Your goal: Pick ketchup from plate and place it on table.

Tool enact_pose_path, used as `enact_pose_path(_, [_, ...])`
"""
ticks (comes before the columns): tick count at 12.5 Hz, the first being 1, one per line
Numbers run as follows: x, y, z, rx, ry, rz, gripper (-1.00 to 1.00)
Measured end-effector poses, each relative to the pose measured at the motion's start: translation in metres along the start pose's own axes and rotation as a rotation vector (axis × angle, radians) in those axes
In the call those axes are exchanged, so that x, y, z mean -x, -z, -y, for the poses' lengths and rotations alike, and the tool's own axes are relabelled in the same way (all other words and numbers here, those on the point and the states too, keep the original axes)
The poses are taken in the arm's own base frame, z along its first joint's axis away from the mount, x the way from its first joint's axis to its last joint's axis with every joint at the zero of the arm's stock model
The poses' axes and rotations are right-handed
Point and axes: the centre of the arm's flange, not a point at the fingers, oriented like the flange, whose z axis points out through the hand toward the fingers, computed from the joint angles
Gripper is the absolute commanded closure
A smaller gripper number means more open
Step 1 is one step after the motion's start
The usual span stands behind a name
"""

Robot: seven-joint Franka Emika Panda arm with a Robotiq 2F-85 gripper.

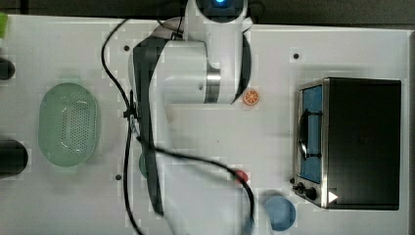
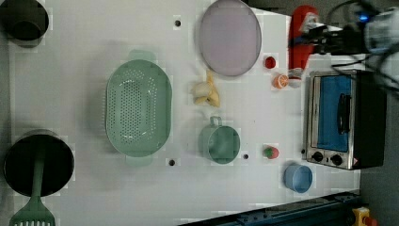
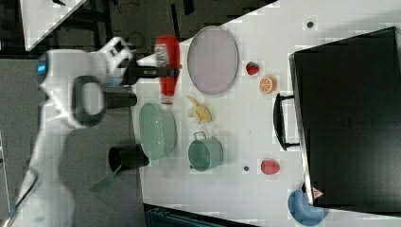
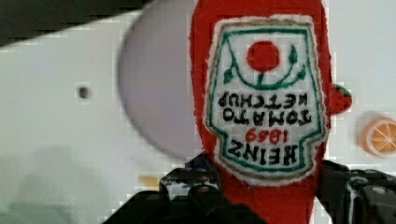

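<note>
My gripper (image 4: 271,198) is shut on the ketchup (image 4: 264,93), a red bottle with a white Heinz label, and a dark finger stands on each side of its lower body. In the left view the ketchup (image 2: 300,40) hangs in the gripper (image 2: 314,38) just off the left view's right of the lilac-grey plate (image 2: 229,36). In the right view the ketchup (image 3: 168,71) hangs lifted with its white cap pointing down, to the right view's left of the bare plate (image 3: 213,59). The white table (image 2: 84,108) lies below. In the top view the arm (image 1: 186,73) covers the plate.
A green perforated basket (image 2: 138,108), a teal mug (image 2: 220,143), bananas (image 2: 207,92), an orange slice (image 2: 280,81), two strawberries (image 2: 269,62) (image 2: 270,152), a blue bowl (image 2: 298,178) and a toaster oven (image 2: 343,120) stand on the table. Black pots (image 2: 37,162) sit at the left view's left.
</note>
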Motion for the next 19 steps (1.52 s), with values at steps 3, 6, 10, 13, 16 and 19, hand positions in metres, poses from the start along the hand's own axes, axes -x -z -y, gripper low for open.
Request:
enact_pose_path(3, [0.017,0.074,-0.022,0.018,-0.032,-0.023,-0.16])
enact_pose_path(6, [0.032,0.103,-0.053,0.039,-0.085,-0.033,-0.16])
enact_pose_path(10, [0.068,0.069,-0.093,0.055,-0.179,0.041,-0.16])
enact_pose_path(13, [0.102,0.02,-0.105,0.084,-0.252,0.084,-0.16])
enact_pose_path(16, [0.123,-0.024,-0.104,0.091,-0.259,0.061,-0.16])
enact_pose_path(19, [0.151,-0.077,-0.096,0.143,-0.211,0.037,-0.16])
